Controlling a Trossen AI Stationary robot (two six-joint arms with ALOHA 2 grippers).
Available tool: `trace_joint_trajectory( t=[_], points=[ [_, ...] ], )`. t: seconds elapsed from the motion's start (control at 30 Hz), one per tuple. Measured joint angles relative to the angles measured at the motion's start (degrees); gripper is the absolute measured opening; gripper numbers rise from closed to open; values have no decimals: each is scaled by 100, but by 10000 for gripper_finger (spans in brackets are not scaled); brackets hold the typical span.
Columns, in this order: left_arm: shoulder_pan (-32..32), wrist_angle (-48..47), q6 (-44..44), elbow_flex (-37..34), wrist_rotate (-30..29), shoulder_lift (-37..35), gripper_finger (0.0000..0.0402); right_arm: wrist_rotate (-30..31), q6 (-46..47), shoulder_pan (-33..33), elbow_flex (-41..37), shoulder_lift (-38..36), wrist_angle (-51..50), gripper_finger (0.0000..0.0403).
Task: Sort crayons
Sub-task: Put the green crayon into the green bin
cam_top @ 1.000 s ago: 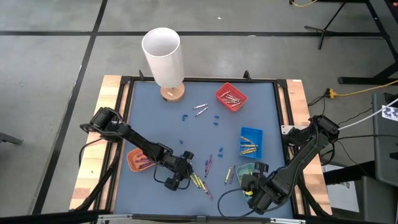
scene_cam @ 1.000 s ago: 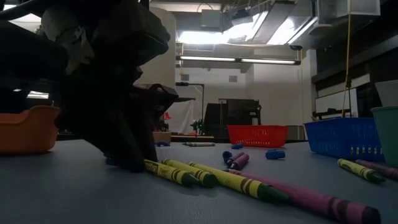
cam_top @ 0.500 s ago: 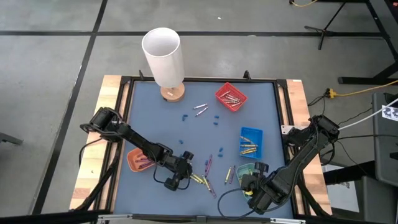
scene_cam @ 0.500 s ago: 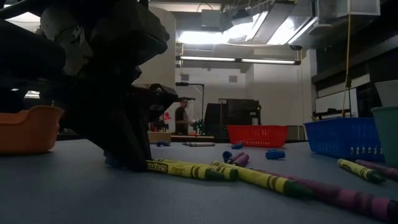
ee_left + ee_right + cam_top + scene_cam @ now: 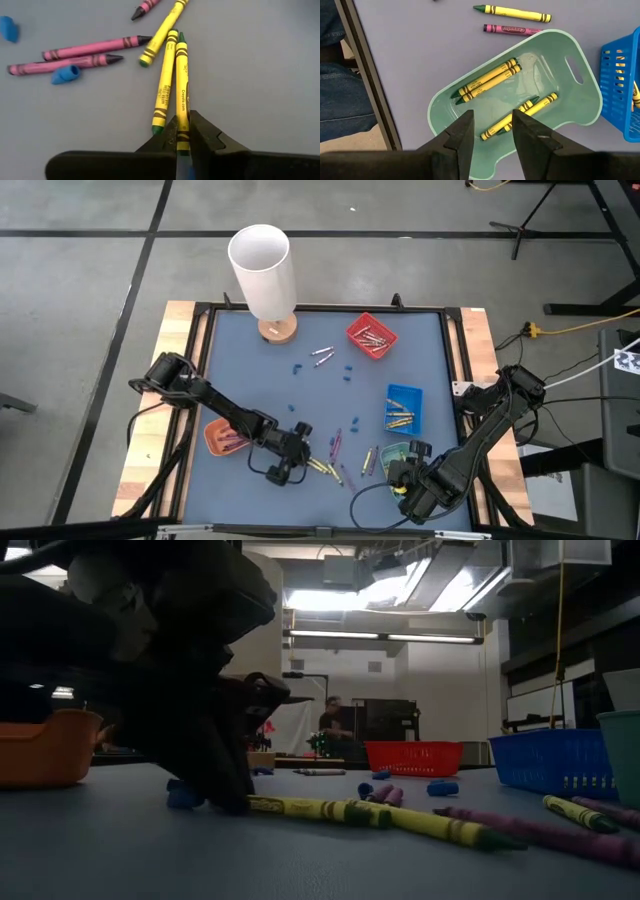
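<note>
My left gripper (image 5: 183, 140) (image 5: 300, 452) is down on the blue mat, left of centre, shut on a yellow crayon (image 5: 181, 85) (image 5: 300, 808). A second yellow crayon (image 5: 164, 85) lies against it, and a third (image 5: 161, 32) lies beyond. Two pink crayons (image 5: 80, 49) lie to one side on the mat. My right gripper (image 5: 492, 131) (image 5: 408, 475) hangs open above a mint-green tray (image 5: 580, 90) that holds several yellow crayons (image 5: 487, 80). My left gripper pinches the yellow crayon's near end (image 5: 182, 131) between its two fingers (image 5: 202, 134). It slants down from the table's left side, with the crayon running on away from the fingers. The crayon lies flat on the mat.
A red tray (image 5: 371, 336), a blue tray (image 5: 404, 408) and an orange tray (image 5: 224, 437) hold crayons. A white tube on a wooden base (image 5: 262, 268) stands at the far left. Small blue bits (image 5: 346, 372) and loose crayons (image 5: 322, 353) dot the mat. A person (image 5: 333, 725) shows far behind.
My left gripper has shut on the yellow crayon's end without leaving its place. The yellow crayons beside it have swung round on the mat, as has a purple crayon next to them; in the low view they now lie more across the picture.
</note>
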Motion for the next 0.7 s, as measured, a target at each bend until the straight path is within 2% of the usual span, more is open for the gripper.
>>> trace_joint_trajectory(
  t=[0.27, 0.7],
  points=[
    [6, 109, 44, 306, 13, 4, 12, -163, 0, -1, 0, 0, -3, 131],
    [472, 527, 1685, 1019, -298, 4, 12, -233, -209, -207, 2, -318, -21, 131]
  ],
)
